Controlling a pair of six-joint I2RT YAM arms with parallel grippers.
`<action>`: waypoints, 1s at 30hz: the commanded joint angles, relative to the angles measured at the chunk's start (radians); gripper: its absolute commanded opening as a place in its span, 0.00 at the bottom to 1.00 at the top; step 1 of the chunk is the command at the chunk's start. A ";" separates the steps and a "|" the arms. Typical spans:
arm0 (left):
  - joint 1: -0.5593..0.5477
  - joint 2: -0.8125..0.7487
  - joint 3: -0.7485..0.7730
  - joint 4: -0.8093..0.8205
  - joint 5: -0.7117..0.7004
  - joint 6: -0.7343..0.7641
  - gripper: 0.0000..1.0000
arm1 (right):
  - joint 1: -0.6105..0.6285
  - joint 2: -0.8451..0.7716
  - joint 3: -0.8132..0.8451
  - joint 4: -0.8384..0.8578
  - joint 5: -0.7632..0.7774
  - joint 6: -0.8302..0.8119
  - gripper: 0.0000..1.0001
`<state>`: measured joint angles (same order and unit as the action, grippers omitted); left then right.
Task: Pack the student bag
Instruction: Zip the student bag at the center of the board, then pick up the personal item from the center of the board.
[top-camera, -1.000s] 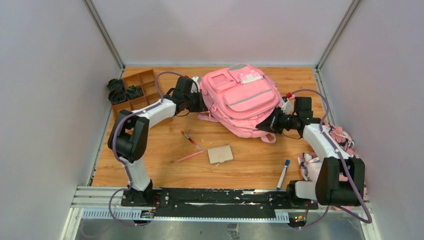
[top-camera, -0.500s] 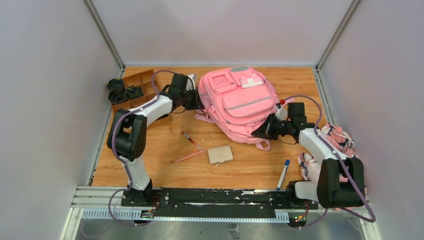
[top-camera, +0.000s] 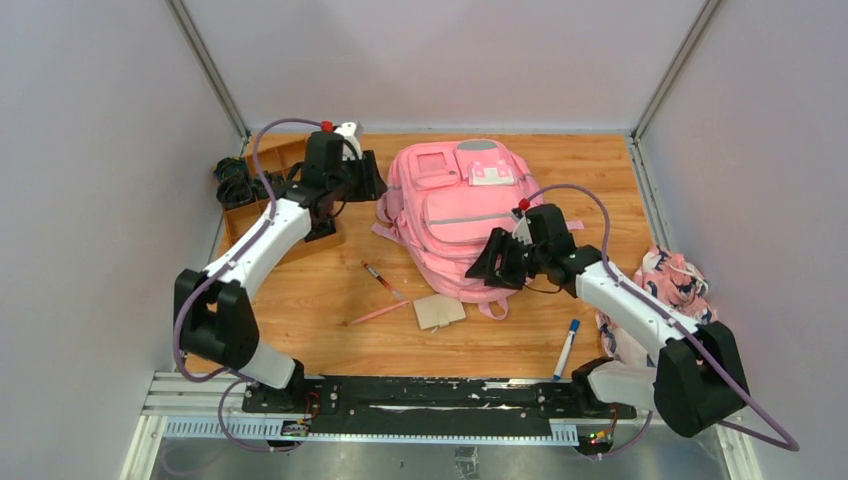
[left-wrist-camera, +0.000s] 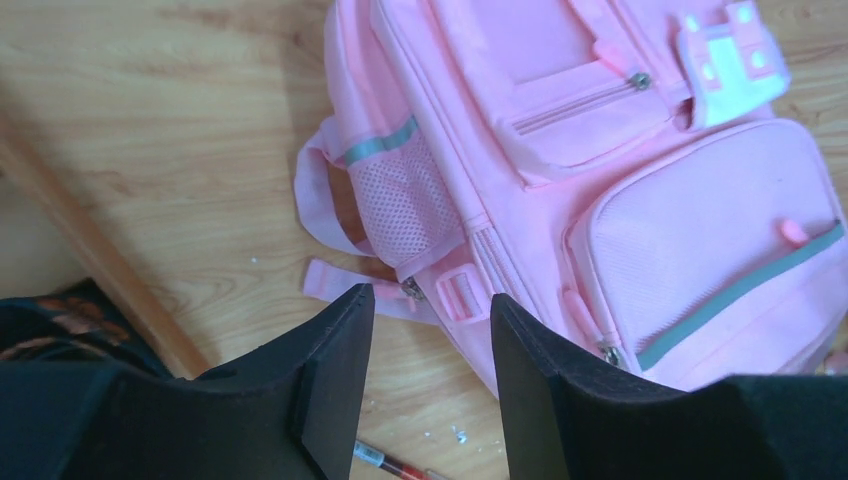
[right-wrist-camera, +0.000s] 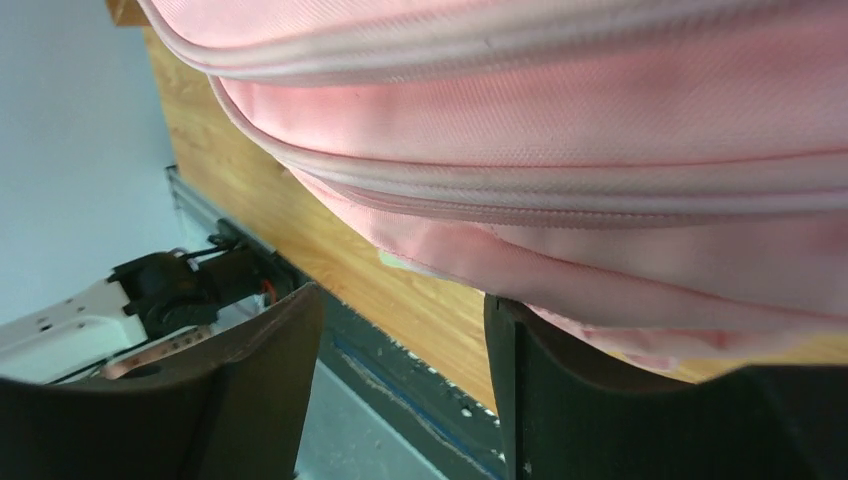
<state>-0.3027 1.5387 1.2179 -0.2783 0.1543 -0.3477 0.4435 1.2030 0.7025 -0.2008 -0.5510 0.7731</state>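
Noted marker (top-camera: 567, 347) nearest the front edge of desk (top-camera: 300, 330); then notebook (top-camera: 440, 309), pencil (top-camera: 379, 313) and pen (top-camera: 378, 278) mid-desk. Found right gripper (right-wrist-camera: 402, 295) spread, pinching nothing, low at near edge of bag (top-camera: 460, 215), fabric just over its fingers (right-wrist-camera: 270, 400). Found bag lying flat, pockets up, centre-back of desk. Recorded left gripper (left-wrist-camera: 430, 295) spread, empty, above bag's left side. Saw tray (top-camera: 262, 190) far left.
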 joint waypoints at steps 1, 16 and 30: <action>-0.031 -0.148 0.017 -0.024 -0.083 0.092 0.52 | 0.000 -0.074 0.128 -0.249 0.236 -0.167 0.65; -0.340 -0.328 -0.075 -0.163 -0.191 0.238 0.52 | -0.183 -0.345 0.051 -0.362 0.234 -0.237 0.61; -0.944 -0.257 -0.487 0.138 -0.701 0.368 0.65 | -0.182 -0.407 -0.021 -0.365 0.241 -0.200 0.62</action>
<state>-1.1816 1.2118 0.7483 -0.2687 -0.3336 -0.0414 0.2687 0.8028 0.6910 -0.5591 -0.2897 0.5591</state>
